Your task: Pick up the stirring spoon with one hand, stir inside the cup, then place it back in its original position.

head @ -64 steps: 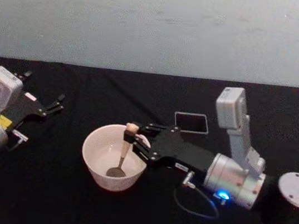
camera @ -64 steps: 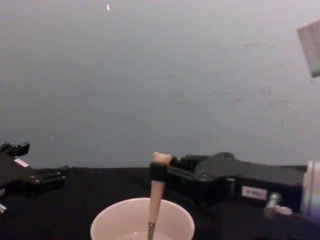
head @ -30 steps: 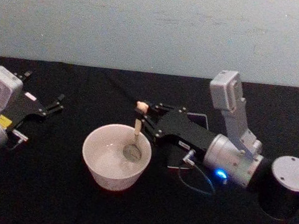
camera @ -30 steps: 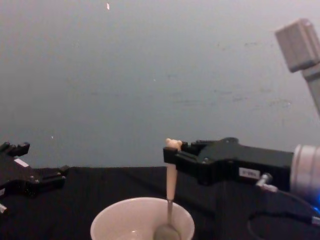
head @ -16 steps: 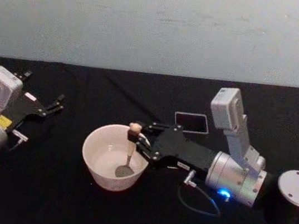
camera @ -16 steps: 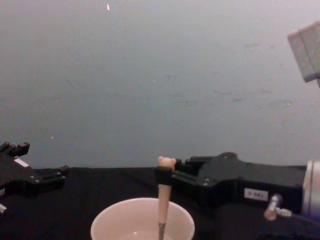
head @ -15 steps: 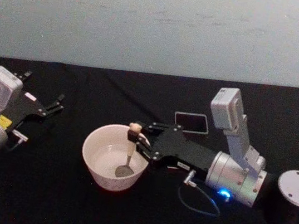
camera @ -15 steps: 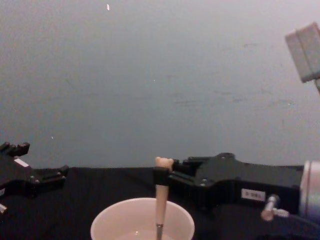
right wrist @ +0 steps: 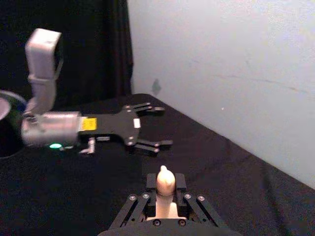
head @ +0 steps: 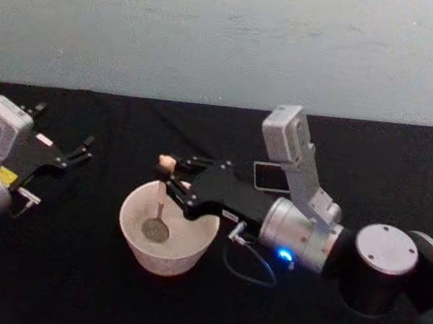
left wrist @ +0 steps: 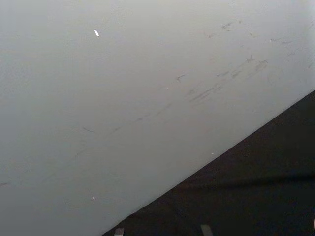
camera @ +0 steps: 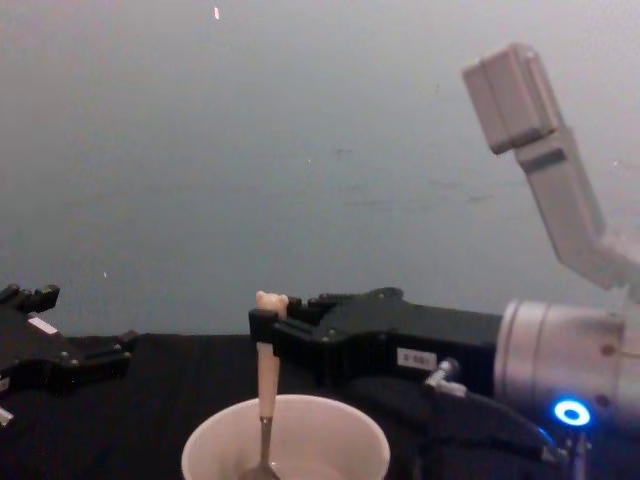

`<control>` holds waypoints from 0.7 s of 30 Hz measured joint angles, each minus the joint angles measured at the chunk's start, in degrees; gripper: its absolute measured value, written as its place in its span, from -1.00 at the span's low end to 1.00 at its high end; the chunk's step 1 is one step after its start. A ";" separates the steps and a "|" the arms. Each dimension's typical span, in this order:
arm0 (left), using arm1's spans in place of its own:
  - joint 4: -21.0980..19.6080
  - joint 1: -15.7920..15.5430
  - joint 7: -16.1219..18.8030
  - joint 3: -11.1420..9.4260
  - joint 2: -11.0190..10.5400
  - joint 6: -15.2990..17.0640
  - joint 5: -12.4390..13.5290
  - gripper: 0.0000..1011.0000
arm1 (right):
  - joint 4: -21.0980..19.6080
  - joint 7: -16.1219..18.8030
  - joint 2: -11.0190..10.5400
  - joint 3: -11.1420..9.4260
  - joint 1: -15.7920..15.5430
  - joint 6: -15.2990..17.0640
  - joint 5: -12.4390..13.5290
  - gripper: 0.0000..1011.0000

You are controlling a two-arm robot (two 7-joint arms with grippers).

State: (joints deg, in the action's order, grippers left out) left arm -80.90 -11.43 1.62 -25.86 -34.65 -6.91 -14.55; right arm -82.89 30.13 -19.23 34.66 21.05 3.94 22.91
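The wide cream cup stands on the black table at centre-left; its rim also appears low in the chest view as the cup. The stirring spoon stands nearly upright in the cup's left half, bear head on top and metal bowl down inside. From the side, the spoon dips below the rim. My right gripper is shut on the handle just under the bear head. The dark square holder sits behind my right arm, partly hidden. My left gripper rests open at the far left.
A thin cable loops from my right wrist to the gripper, above the table. My right arm's bulky elbow lies low at the right. The black table ends at the pale wall behind.
My right gripper has carried the spoon leftward across the cup, from its right side to its left half. The left arm has not moved.
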 joint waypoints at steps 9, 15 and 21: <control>0.00 0.00 0.00 0.00 0.00 0.00 0.00 0.98 | 4.63 -2.41 2.83 -1.61 2.87 0.17 -0.75 -0.56; 0.00 0.00 0.00 0.00 0.00 0.00 0.00 0.98 | 4.82 -2.53 2.09 -3.01 2.98 0.36 -0.79 -0.56; 0.00 0.00 0.00 0.00 0.00 0.00 0.00 0.98 | 1.75 -1.02 -0.68 -4.09 1.07 1.09 0.19 -0.56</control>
State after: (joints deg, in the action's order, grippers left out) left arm -80.90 -11.43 1.62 -25.86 -34.65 -6.91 -14.55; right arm -81.13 29.11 -19.91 30.57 22.12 5.03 23.10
